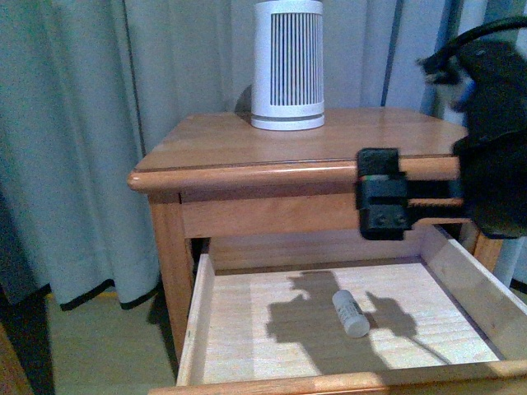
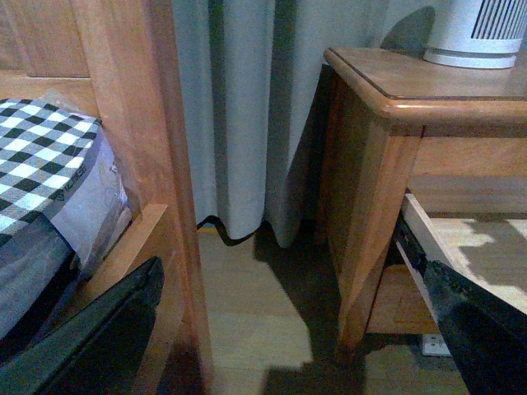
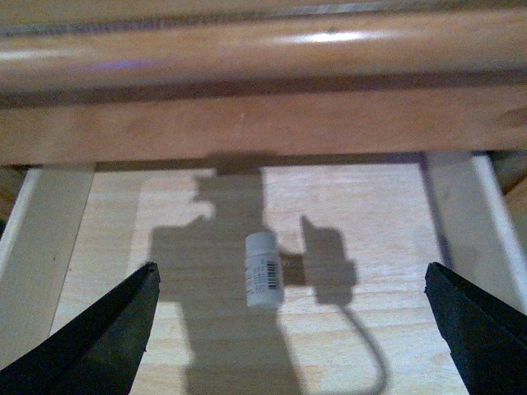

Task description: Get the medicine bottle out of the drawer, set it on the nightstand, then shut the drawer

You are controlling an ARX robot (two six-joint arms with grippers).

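Note:
The drawer [image 1: 196,317] of the orange-brown nightstand [image 1: 370,136] stands pulled out, showing its pale wood floor. The medicine bottle [image 1: 351,313], small and white, lies on its side on that floor, right of middle. My right gripper [image 1: 383,197] hovers open above the drawer, just in front of the nightstand's top edge. In the right wrist view the bottle [image 3: 264,270] lies below the right gripper [image 3: 290,270], between the wide-spread fingers and touching neither. My left gripper [image 2: 294,271] is open and empty, in front of the gap between bed and nightstand [image 2: 387,82], with the drawer [image 2: 486,247] ahead to its right.
A tall white ribbed cylinder [image 1: 287,62] stands at the back of the nightstand top. Grey curtains [image 1: 99,123] hang behind. A wooden bed frame [image 2: 123,123] with checkered cloth [image 2: 41,164] is close to the left gripper. Bare floor [image 2: 255,304] lies between bed and nightstand.

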